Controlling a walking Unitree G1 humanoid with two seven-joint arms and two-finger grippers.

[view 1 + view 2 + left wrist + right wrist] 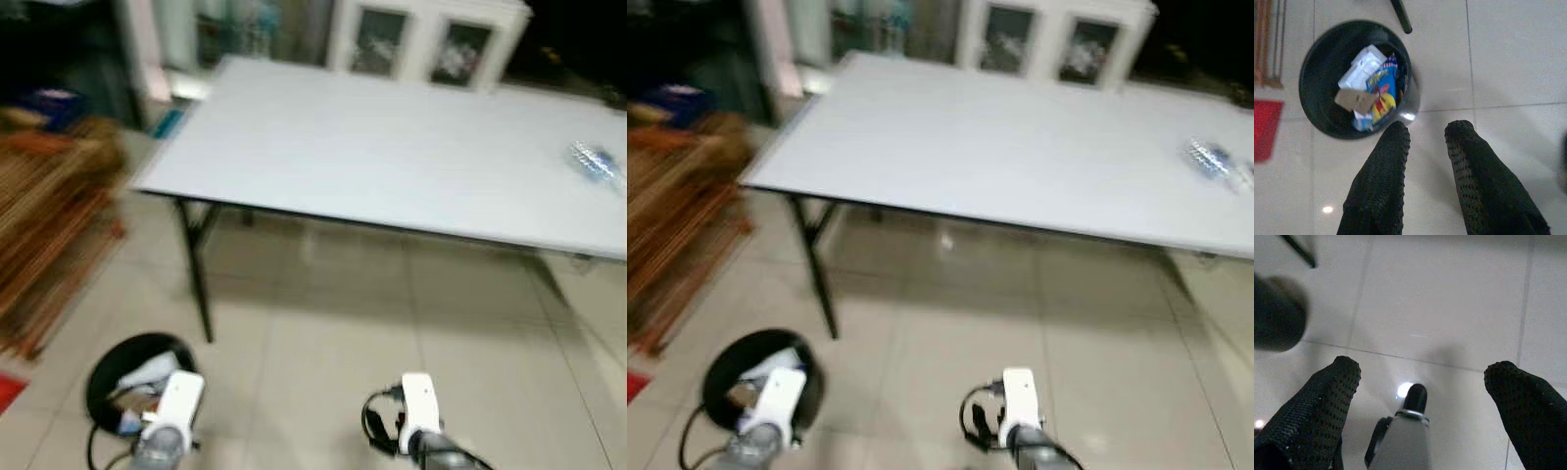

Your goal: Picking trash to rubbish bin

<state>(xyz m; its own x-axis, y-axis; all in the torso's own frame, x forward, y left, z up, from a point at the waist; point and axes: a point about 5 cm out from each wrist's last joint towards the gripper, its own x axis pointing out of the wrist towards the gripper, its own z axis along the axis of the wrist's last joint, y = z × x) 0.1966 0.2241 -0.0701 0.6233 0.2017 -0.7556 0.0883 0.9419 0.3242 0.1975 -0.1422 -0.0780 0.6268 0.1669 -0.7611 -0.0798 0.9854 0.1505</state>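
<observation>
A crumpled clear plastic bottle (596,162) lies near the right end of the white table (392,147). The round black rubbish bin (1317,54) stands on the tiled floor at my lower left, beside a table leg (196,274). It holds paper, cardboard and a blue wrapper (1382,90). My left arm (174,406) hangs just above the bin. The left gripper (1429,132) is open and empty, its tips beside the bin's rim. My right gripper (1425,369) is wide open over bare floor, holding nothing.
A stack of brown wooden slats (49,215) fills the left side. A white cabinet with glass doors (431,39) stands behind the table. A red mat (1266,127) lies by the bin. Open tiled floor stretches between me and the table.
</observation>
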